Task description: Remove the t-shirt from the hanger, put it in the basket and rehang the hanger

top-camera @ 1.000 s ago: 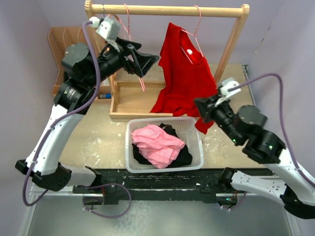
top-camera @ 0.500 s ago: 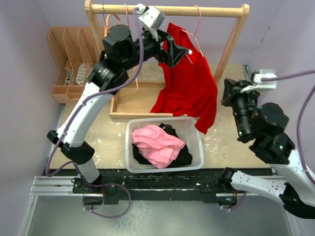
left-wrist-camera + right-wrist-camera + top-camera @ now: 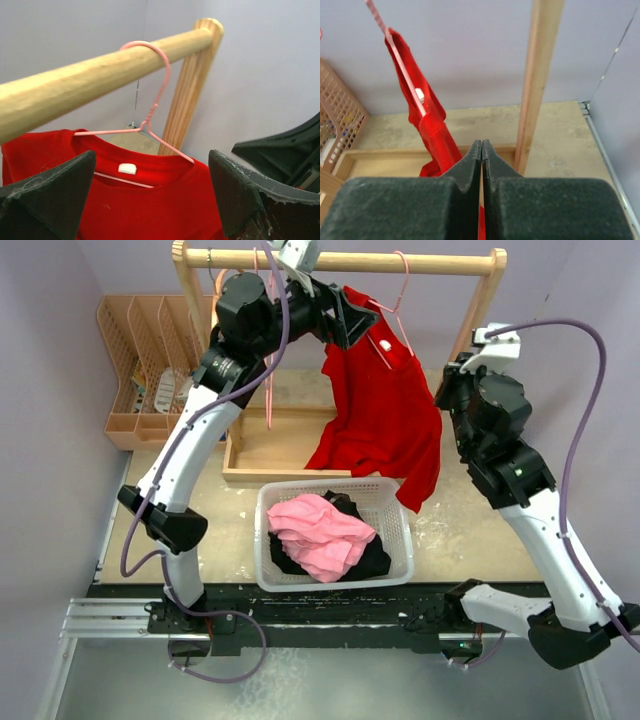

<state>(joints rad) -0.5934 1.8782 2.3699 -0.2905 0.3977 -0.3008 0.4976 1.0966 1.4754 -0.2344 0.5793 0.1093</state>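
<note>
Two arm bases stand at the near edge of the table [image 3: 470, 530]. Just beyond them a white basket [image 3: 262, 540] holds a pink garment [image 3: 315, 530] lying over a black garment [image 3: 375, 562]. Behind the basket is a shallow wooden tray [image 3: 290, 475], with a tan slotted organizer [image 3: 130, 330] at far left. The red t-shirt [image 3: 380, 420] hangs above the tray on a pink wire hanger [image 3: 400, 310], whose hook sits over the wooden rail [image 3: 430, 260] near the right post [image 3: 470, 330]; the hem droops to the basket's far rim. The right gripper [image 3: 447, 392] is beside the shirt's right edge, fingers pressed together. A thin red line shows in their seam, and whether cloth is pinched there cannot be told. The left gripper [image 3: 358, 322] is at the shirt's left shoulder below the rail, jaws spread wide, framing the collar and its white label [image 3: 127, 168]. An empty pink hanger [image 3: 268, 400] hangs farther left.
</note>
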